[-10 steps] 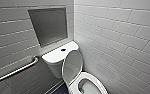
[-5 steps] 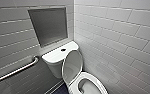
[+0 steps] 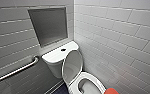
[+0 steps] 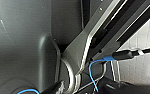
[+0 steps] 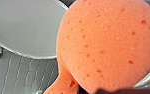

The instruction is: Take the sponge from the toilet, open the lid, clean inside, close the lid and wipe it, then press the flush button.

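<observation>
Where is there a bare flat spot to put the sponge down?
The tank top is bare on both sides of the flush button, between the raised lid and the wall niche. The niche's bottom ledge also looks bare. It is tight where the lid stands close to the tiled wall, and the sponge hangs by the seat.

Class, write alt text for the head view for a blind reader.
A white toilet stands in a tiled corner, its lid raised and the bowl open. An orange-red sponge shows at the bottom edge; a grab bar lines the left wall.
</observation>
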Available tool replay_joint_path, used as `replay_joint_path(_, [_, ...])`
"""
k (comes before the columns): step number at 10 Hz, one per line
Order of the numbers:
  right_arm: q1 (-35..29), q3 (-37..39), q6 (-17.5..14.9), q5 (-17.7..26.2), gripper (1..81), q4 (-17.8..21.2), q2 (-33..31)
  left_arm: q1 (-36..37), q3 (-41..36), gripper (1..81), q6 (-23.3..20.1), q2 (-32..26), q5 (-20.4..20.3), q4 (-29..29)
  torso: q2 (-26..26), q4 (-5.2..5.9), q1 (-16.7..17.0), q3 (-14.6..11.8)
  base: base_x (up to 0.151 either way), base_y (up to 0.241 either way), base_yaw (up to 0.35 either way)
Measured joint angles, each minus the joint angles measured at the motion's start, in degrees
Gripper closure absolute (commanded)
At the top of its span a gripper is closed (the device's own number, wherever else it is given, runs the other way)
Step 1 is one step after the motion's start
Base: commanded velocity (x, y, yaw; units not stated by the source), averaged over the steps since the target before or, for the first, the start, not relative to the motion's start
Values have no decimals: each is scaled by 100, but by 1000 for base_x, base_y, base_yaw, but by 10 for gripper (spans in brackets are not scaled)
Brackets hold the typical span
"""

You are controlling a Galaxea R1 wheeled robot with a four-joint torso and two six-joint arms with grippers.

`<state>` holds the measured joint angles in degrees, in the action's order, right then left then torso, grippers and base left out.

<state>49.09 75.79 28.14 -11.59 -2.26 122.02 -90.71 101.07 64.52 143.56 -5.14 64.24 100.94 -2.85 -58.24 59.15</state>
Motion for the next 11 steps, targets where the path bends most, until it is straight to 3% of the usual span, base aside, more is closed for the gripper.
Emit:
replay_joint_path(3, [-645, 557, 2, 579, 811, 212, 475, -83, 80, 10, 0, 62, -23, -30, 0, 0, 0, 59, 0, 0, 0])
replay_joint_path(7, [-1318, 1164, 11, 1143, 811, 410, 1101, -188, 535, 10, 2, 256, -78, -39, 0, 0, 0, 590, 0, 0, 0])
replay_joint_path(11, [-1921, 1704, 37, 1497, 811, 575, 1560, -249, 1100, 10, 0, 444, -577, -74, -6, 0, -2, 1104, 0, 0, 0])
